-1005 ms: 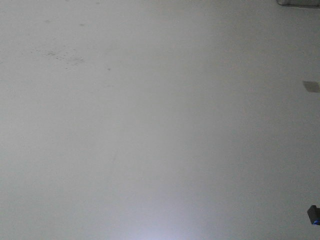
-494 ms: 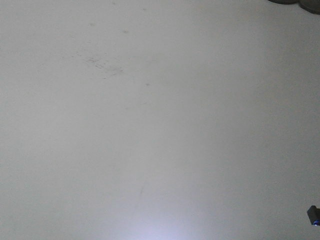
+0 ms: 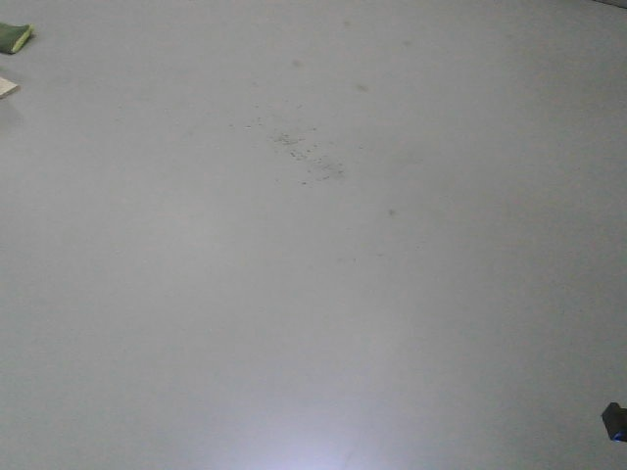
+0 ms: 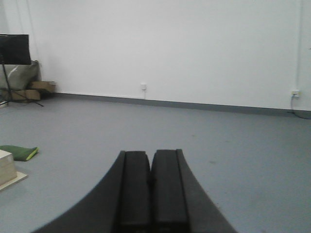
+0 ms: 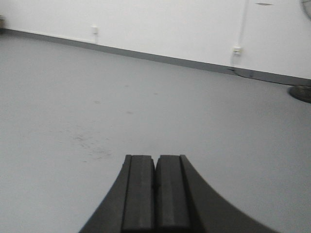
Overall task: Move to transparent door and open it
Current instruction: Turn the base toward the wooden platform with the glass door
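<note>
The transparent door is out of view in every frame. My left gripper (image 4: 151, 154) is shut, its two black pads pressed together with nothing between them, pointing over bare grey floor toward a white wall. My right gripper (image 5: 155, 158) is likewise shut and empty, aimed across the grey floor at the same kind of white wall with a dark baseboard. The front view shows mostly grey floor.
A green pad (image 4: 19, 152) and a pale wooden box (image 4: 7, 167) lie on the floor at the left; the green pad (image 3: 15, 37) also shows top left in the front view. A black stand (image 4: 13, 51) and bags sit at the far left wall. A fan base (image 5: 301, 93) stands right.
The floor marks have slid right and down in the front view. The green pad has come into view at the top left, and the dark objects at the top right have left the frame.
</note>
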Available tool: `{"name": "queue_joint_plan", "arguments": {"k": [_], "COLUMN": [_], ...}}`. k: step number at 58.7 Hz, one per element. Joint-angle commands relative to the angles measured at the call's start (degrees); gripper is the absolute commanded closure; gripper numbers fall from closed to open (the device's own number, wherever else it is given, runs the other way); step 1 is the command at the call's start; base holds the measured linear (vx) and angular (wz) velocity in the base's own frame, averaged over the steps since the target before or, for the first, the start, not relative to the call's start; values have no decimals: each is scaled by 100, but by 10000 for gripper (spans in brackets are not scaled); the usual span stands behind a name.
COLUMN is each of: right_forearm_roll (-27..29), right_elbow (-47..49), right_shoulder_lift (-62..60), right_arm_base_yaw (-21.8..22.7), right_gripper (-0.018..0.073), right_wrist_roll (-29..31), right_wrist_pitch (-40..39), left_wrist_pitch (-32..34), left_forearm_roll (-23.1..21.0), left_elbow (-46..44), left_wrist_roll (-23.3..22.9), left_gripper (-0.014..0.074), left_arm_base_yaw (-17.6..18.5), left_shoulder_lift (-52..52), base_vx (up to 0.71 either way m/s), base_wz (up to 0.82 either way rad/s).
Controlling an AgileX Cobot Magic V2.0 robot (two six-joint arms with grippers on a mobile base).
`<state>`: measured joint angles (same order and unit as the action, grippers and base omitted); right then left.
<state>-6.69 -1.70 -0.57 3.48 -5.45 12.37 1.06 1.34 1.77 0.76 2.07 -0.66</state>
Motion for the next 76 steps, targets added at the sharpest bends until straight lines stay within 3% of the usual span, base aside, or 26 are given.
{"name": "queue_joint_plan", "arguments": {"k": [1,76], "right_forearm_roll": [-24,-24], "right_elbow": [-22,-22], "right_shoulder_lift": [-86,-86], "right_arm_base_yaw": [0,0], "right_gripper": [566,566], "right_wrist_roll": [6,6], "right_wrist_pitch": [-451,-445], "left_wrist_pitch": [475,475], "left_forearm_roll": [-16,-16], "left_elbow": [89,89], "left_wrist_roll": [-21,-21], "left_gripper": [603,603], "left_arm_base_yaw": [32,32], "left_shoulder_lift": [-23,-23], "base_vx": [48,50], "base_wz": [57,59]}}
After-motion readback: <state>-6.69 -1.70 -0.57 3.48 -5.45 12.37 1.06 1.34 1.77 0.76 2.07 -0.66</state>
